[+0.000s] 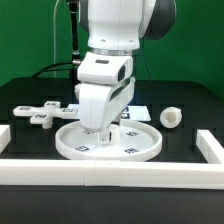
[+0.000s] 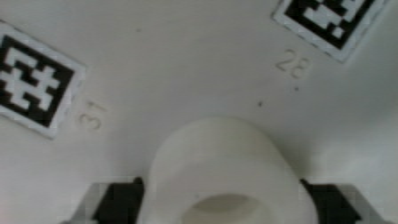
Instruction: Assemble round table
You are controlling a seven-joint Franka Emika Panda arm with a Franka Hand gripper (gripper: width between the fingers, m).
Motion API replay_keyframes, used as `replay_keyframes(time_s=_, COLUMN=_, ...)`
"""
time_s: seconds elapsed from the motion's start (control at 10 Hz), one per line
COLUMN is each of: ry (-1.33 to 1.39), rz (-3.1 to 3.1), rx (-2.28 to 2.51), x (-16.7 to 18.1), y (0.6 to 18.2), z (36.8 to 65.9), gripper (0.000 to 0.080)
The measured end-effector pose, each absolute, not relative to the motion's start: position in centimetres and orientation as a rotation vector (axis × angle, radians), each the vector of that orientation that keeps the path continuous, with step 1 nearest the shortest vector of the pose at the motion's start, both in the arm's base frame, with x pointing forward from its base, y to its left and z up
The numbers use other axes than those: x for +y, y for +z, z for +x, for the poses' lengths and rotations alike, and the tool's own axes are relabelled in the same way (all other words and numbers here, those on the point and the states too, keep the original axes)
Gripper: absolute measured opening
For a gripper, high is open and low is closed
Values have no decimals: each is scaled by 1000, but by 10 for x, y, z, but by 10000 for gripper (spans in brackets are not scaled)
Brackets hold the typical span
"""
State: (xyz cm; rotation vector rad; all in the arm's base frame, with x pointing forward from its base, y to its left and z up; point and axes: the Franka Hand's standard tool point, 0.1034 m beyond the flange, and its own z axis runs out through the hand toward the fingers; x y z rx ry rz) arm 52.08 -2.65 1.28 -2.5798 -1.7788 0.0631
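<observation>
Gripper (image 1: 108,130) low over the disc (image 1: 75,148), centre of the table's (image 1: 195,108) front edge. Fingers (image 2: 119,200) flank its raised hub (image 2: 222,160); pinching or clear, cannot tell. Leg (image 1: 172,117) sits apart toward the edge on the exterior view's right, axis unclear. Cross foot (image 1: 45,112) sits toward the opposite edge.

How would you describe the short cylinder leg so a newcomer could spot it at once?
Start at the large rimmed disc under the arm, mid-table. Toward the exterior view's right, apart from its rim, sits the cylinder leg. It is a stubby round white piece, unlike the flat cross-shaped foot on the disc's other side.
</observation>
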Motion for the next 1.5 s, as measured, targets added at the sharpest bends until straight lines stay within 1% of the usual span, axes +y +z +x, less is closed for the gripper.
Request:
replay_keyframes(time_s=0.6, ry=63, rz=-2578, rx=-1782, x=-25, y=13, z=521, gripper=404)
replay_keyframes(time_s=1.0, ry=12, rz=-2567, rx=-1799, x=2, y=13, z=545, gripper=407)
replay_keyframes(time_s=1.5, ry=-29, rz=-2535, rx=-1845, x=40, y=13, z=563, gripper=407)
